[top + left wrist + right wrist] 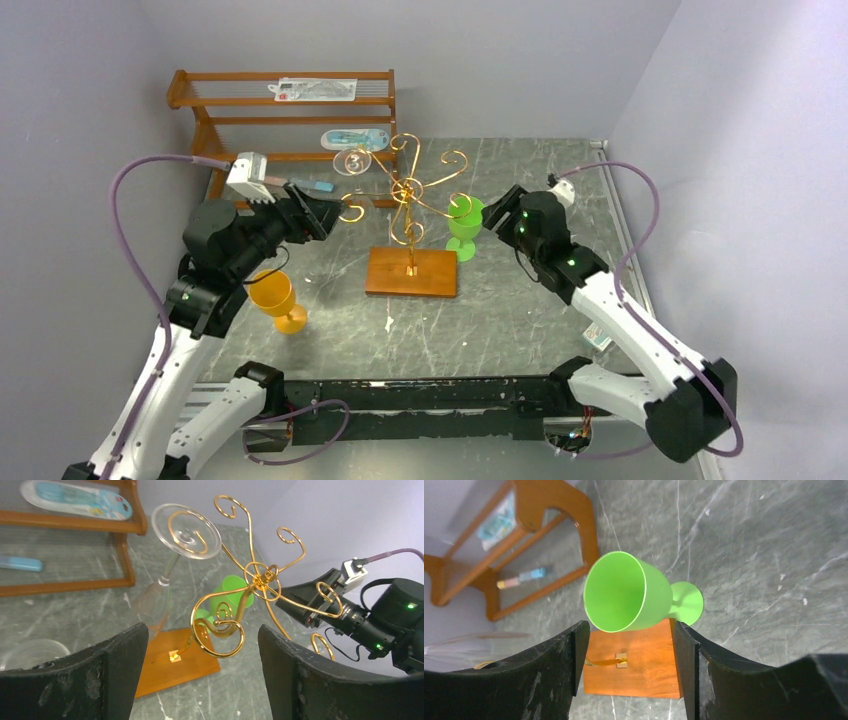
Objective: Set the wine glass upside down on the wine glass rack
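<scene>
**Left gripper** (332, 214): jaws spread wide and holding nothing, pointed at the left side of the wine glass rack (260, 577).

**Right gripper** (630, 640): jaws also wide apart and empty, aimed at the green goblet (621, 592). The goblet stands upright on the table (520, 310), just right of the rack's wooden base (412, 272).

**Task object:** the clear wine glass (167, 570) hangs bowl-down from a far-left scroll arm. Its round foot lies against the spiral and its stem is tilted, not plumb. Whether the stem sits fully inside the hook cannot be told.

**Procedure (judged):**
- The clear glass appears placed, so the step in hand is probably clearing the left gripper.
- Draw the left gripper straight back along its own axis, toward the left.
- Hold both fingers off the near scroll arms. A nudge to the wire would likely swing the glass.
- Hold the right gripper off the green goblet until the left is clear.

**Materials:**
- **Rack:** thin gold wire, smooth and probably springy, curled into open scrolls around a central post. The base is flat orange-brown wood.
- **Hanging glass:** transparent and thin-walled, likely slippery and brittle.
- **Goblets:** the green goblet and an orange goblet (278, 297) at near left look like opaque matt plastic.
- **Table:** dark grey with pale veining.
</scene>
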You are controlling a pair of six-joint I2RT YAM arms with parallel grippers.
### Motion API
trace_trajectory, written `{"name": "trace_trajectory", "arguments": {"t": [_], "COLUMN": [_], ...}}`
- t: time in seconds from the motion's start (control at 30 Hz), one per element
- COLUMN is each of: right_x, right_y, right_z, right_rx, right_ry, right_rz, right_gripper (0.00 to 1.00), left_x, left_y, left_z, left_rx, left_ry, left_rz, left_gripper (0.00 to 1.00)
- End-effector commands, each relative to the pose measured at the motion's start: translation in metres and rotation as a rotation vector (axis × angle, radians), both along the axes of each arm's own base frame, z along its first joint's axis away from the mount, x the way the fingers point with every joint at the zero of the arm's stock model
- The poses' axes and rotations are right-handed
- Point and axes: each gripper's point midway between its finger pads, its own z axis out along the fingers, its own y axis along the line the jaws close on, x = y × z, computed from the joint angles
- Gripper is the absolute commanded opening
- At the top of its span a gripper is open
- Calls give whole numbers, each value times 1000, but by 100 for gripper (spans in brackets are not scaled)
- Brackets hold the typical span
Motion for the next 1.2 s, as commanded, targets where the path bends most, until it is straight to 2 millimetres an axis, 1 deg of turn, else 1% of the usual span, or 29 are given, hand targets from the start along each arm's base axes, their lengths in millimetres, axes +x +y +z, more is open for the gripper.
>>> {"name": "trace_trajectory", "arguments": {"t": [0.0, 0.17, 0.27, 0.43, 0.5, 0.53, 0.57, 0.6, 0.63, 0.7, 0.83, 0.97, 1.17], "right_x": [14, 32, 41, 53, 55, 55, 55, 56, 56, 57, 59, 61, 61], "right_y": [25, 24, 21, 18, 16, 15, 14, 9, 5, -1, -14, -25, -26], "right_z": [-24, -47, -62, -70, -71, -72, -71, -69, -67, -55, -32, -19, 13], "right_rx": [37, -59, -119, -185, -208, -223, -237, -253, -267, -283, -318, -347, -297], "right_ry": [74, 135, 177, 194, 206, 213, 218, 220, 221, 198, 153, 128, 20], "right_rz": [124, 112, 93, 84, 80, 80, 78, 62, 46, 16, -34, -84, -99], "right_gripper": [65, 59, 54, 43, 34, 29, 20, 13, 8, 1, 0, 0, 0], "left_x": [-5, -14, -18, -21, -20, -20, -20, -19, -19, -20, -21, -23, -26], "left_y": [29, 42, 48, 51, 51, 51, 50, 50, 50, 50, 52, 53, 50], "left_z": [14, 29, 37, 42, 42, 41, 41, 40, 40, 41, 49, 56, 59], "left_rx": [66, 85, 82, 76, 78, 81, 85, 90, 93, 98, 95, 95, 83], "left_ry": [-53, -133, -170, -199, -203, -204, -205, -204, -204, -204, -225, -248, -246], "left_rz": [124, 170, 195, 202, 202, 202, 200, 196, 194, 194, 203, 205, 188], "left_gripper": [85, 85, 86, 86, 86, 86, 86, 85, 85, 85, 84, 84, 86]}}
